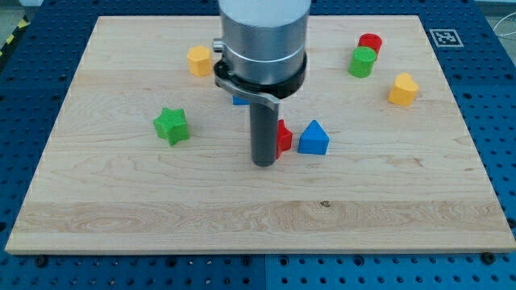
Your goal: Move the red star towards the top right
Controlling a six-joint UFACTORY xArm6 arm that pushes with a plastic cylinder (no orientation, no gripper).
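Note:
The red star (pixel 284 137) lies near the board's middle, mostly hidden behind my rod; only its right edge shows. My tip (pixel 264 163) rests on the board just left of and slightly below the red star, touching or nearly touching it. A blue triangular block (pixel 314 138) sits right next to the star on its right.
A green star (pixel 172 126) lies at the left. A yellow block (pixel 200 60) is at the upper left. A blue block (pixel 240 100) peeks from behind the arm. A red cylinder (pixel 370 43), green cylinder (pixel 363 62) and yellow block (pixel 402 89) sit at the upper right. The wooden board (pixel 242 217) ends at blue surround.

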